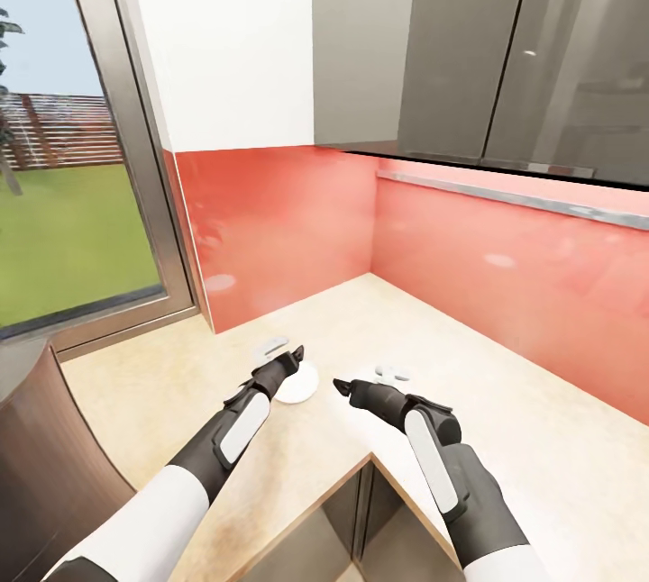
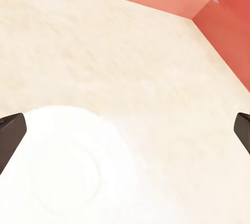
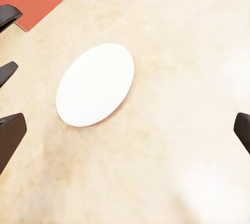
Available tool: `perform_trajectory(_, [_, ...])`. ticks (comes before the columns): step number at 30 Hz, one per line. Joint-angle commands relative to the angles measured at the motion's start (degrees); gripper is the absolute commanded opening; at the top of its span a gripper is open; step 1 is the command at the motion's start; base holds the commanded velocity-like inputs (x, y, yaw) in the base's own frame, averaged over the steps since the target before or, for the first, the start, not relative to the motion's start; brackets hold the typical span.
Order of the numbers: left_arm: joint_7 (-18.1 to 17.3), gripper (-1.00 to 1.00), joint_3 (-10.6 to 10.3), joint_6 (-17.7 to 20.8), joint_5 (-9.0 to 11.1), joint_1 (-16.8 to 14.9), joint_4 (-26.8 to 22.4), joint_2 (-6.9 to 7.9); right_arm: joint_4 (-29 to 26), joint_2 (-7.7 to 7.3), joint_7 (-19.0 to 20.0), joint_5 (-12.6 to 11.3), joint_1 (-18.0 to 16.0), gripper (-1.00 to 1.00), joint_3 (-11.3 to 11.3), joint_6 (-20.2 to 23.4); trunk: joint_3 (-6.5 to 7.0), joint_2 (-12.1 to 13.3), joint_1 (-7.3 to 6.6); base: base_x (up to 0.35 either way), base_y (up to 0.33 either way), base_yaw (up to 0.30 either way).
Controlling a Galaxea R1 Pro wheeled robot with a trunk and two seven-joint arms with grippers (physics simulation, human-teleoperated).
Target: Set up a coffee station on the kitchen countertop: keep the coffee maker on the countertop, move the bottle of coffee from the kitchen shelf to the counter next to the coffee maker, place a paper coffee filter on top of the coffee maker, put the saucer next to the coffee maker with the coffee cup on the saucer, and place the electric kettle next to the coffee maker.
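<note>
The white saucer (image 1: 305, 386) lies flat on the beige kitchen countertop (image 1: 505, 420) near its inner corner. My left gripper (image 1: 294, 357) hovers open just above the saucer (image 2: 67, 166), fingertips wide apart. To its right my right gripper (image 1: 342, 386) is also open, low over the counter and pointing at the saucer (image 3: 96, 84). Two small white things, one (image 1: 392, 374) beside the right gripper and one (image 1: 270, 346) beyond the left, are too small to tell what they are. A tall dark flat-topped drum (image 1: 45, 474), the coffee maker by its look, stands at lower left.
Red backsplash walls (image 1: 505, 276) meet in the corner behind the counter. Grey upper cabinets (image 1: 505, 41) hang overhead. A window with a metal frame (image 1: 135, 159) is to the left. The counter's front edge makes an inner corner over grey cabinet fronts (image 1: 361, 510).
</note>
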Motion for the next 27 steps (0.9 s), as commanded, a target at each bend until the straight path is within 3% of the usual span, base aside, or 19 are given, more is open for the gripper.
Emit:
perform_trajectory(1, [0.43,1.00,-0.18,0.12,0.40,-0.05,-0.12,0.04,-0.05,0.02,0.14,0.10,-0.05,1.00,-0.05,0.28,-0.14,-0.14,0.04,0.000,0.000,0.000])
perform_trajectory(13, [0.43,1.00,-0.15,0.13,0.40,-0.03,-0.12,0.05,-0.03,0.02,0.14,0.10,-0.05,1.00,-0.05,0.28,-0.27,-0.14,0.04,0.104,0.000,0.031])
perform_trajectory(27, [0.43,1.00,-0.15,0.10,0.44,0.03,-0.12,0.05,-0.03,0.02,0.14,0.10,-0.05,1.00,-0.05,0.28,-0.30,-0.14,0.04,0.009,0.000,0.004])
